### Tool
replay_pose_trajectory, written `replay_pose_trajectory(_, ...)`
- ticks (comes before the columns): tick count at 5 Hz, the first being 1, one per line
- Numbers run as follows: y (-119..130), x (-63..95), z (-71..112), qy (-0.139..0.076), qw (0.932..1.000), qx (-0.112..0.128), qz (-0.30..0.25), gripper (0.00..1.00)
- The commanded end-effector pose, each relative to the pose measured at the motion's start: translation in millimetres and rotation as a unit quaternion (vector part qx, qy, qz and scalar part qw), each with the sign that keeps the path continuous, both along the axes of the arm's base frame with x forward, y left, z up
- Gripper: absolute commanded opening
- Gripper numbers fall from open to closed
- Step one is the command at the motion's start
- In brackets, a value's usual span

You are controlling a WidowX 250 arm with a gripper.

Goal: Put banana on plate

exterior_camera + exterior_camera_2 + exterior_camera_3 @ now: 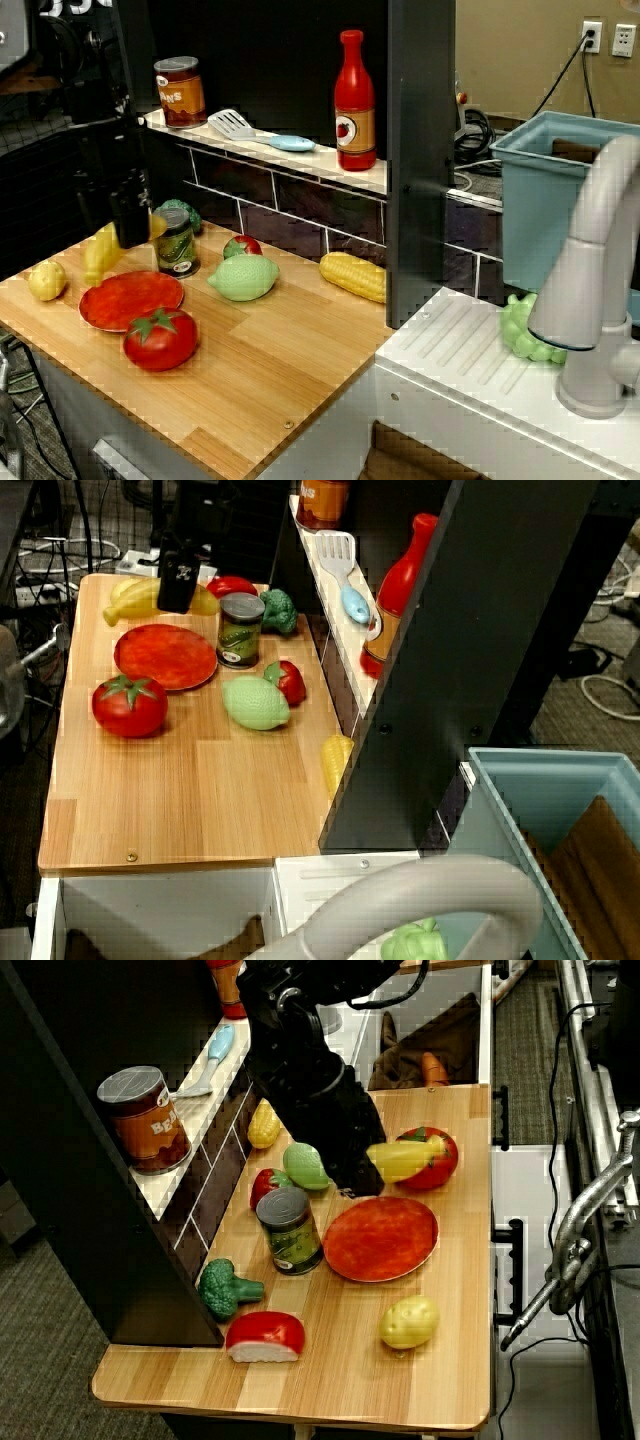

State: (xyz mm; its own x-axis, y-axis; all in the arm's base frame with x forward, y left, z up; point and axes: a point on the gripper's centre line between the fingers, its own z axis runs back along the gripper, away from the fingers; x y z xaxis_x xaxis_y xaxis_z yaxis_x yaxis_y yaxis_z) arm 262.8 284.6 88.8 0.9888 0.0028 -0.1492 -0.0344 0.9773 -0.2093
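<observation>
The yellow banana (100, 252) is held across its middle by my black gripper (130, 238), which is shut on it. The banana hangs in the air above the counter's left end, beside and a little above the orange-red plate (130, 298). In the overhead view the gripper (176, 602) crosses the banana (132, 596) just beyond the plate (165, 655). In the side view the banana (405, 1158) sticks out from the gripper (360, 1182) in front of the tomato, above the plate (380, 1238). The plate has nothing on it.
A red tomato (160, 338) lies right by the plate. A green can (176, 242), a green lime (243, 277), a small lemon (46, 280), a corn cob (352, 275), broccoli (222, 1288) and a red-and-white slice (265, 1335) lie around. A shelf runs behind and a sink stands at the right.
</observation>
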Motion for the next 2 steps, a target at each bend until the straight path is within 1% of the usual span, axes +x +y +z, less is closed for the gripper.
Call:
replay_pose_trajectory(1,5.7,-14.8,-5.1,0.007,0.9996,0.029,0.005,0.0)
replay_pose_trajectory(2,5.2,-13.2,-11.9,0.015,0.9994,0.03,0.008,0.0)
